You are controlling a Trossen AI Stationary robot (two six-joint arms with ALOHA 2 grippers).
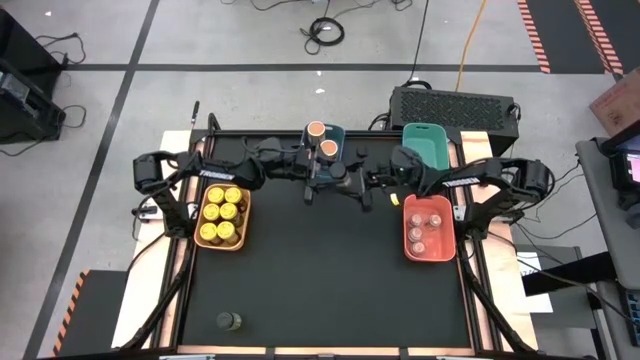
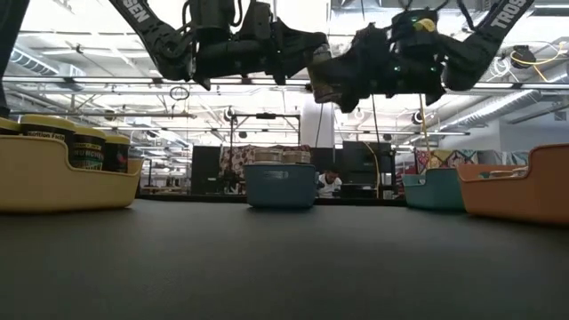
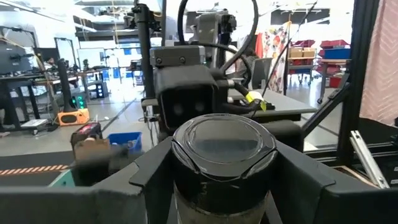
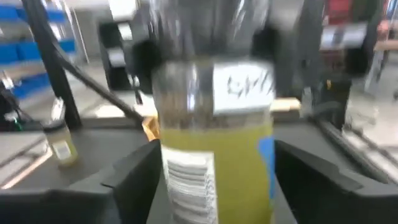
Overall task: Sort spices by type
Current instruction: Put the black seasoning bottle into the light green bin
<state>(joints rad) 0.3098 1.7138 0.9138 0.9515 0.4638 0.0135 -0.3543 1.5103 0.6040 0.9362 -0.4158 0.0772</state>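
Black mat on the table [image 1: 330,290], four bins round its far half, both arms meeting in the air above the centre.

- 9 o'clock: orange bin [image 1: 246,222] with six yellow-lidded jars [image 1: 222,218]. This kind looks finished.
- 12 o'clock: blue bin [image 1: 338,131] with three tan-topped jars [image 1: 315,129].
- 3 o'clock: red bin [image 1: 408,235] with a few tiny pink-topped jars [image 1: 428,222]; exact count unclear.
- 1 o'clock: teal bin [image 1: 428,145]. Nothing visible in it.
- 7 o'clock, near edge: one dark olive jar [image 1: 229,320] alone on the mat, well apart from both arms.

Centre, off the mat: a dark-lidded jar [image 3: 222,140] with yellow-green contents sits between both arms.
- Left gripper [image 3: 224,168]: pinching this jar, one finger on each side just under the lid.
- Right gripper [image 4: 214,152]: the same jar stands between its sides. Gripping or letting go, I cannot tell.

Judgement: this reads as a hand-over between arms in mid-air. Three kinds appear sorted. The olive kind is what remains, meaning the held jar plus the one at 7 o'clock, and the teal bin is the likely home. Roughly most of the task done, two jars to go.
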